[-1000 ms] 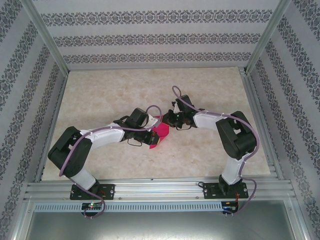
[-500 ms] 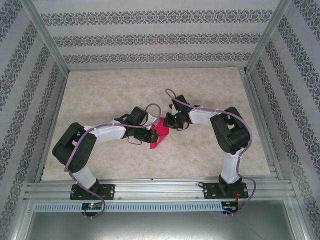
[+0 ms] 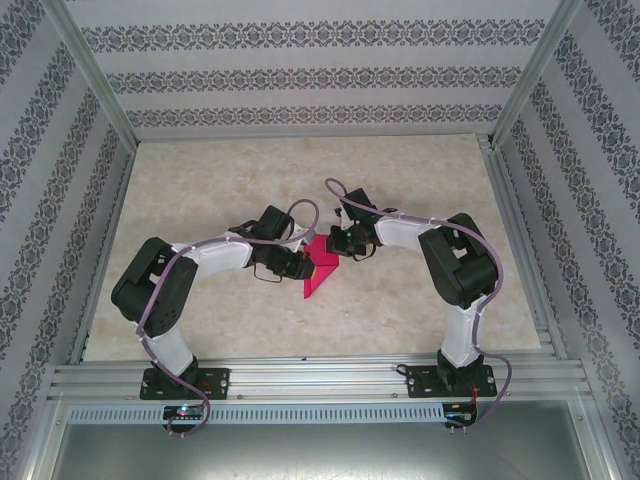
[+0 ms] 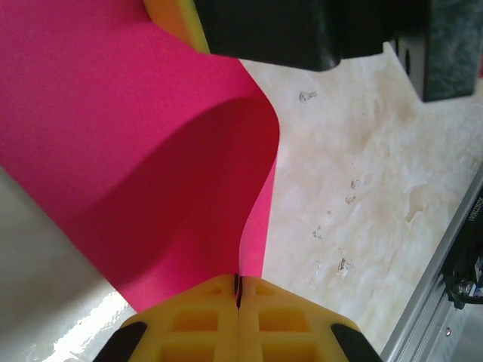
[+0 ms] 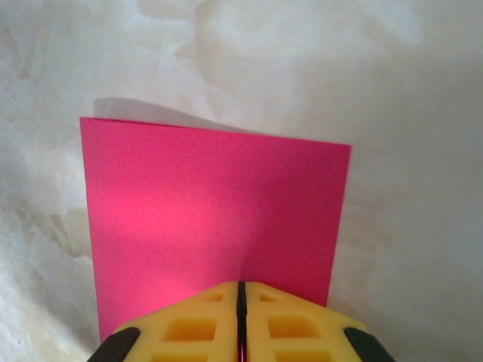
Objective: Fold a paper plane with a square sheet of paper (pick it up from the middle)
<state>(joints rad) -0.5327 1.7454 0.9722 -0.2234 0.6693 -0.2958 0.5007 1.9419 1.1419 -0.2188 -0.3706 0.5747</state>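
We just shifted the left gripper (image 4: pixel 238 290) and right gripper (image 5: pixel 241 290), the left clamped on the sheet (image 5: pixel 215 204) and the right pressing on top of it, so it's bowing toward a fold.

You've got matt, smooth magenta paper in the square sheet of paper (image 5: pixel 215 204) (no gloss anywhere). Under it, table (image 3: pixel 200 190): marble-look, smooth, slight sheen. Nearer than it, rail (image 3: pixel 320 380): brushed alu. On it, right gripper (image 5: pixel 241 288) fingers (image 5: pixel 189 328): dull yellow moulded plastic.

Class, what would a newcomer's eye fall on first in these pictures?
The magenta-pink sheet of thin paper stands out at once, at the middle of the pale marbled table. The yellow left fingers are pinched shut on one of its edges, and the yellow right fingers rest shut on its face.
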